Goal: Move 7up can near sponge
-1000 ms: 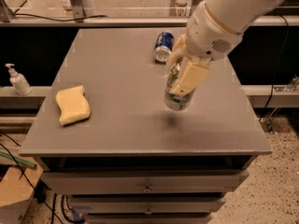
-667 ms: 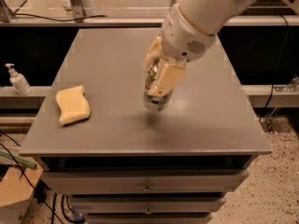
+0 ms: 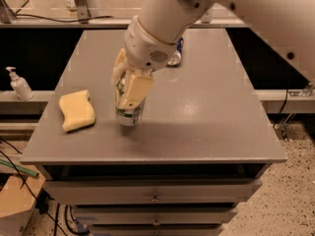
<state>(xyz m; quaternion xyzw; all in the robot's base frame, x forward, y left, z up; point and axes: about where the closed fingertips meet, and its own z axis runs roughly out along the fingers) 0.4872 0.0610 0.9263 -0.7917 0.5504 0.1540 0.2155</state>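
Tool (image 3: 129,95) grips the can (image 3: 129,116) upright, clamped on its sides, near the sponge (image 3: 76,110). We set it flat on the table (image 3: 206,117) beside the sponge, then open and lift straight up.

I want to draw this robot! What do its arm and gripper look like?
The arm is a fat, smooth white tube with a little dotted grille near the wrist. The gripper, above the grey table, has two flat, blocky cream-coloured fingers.
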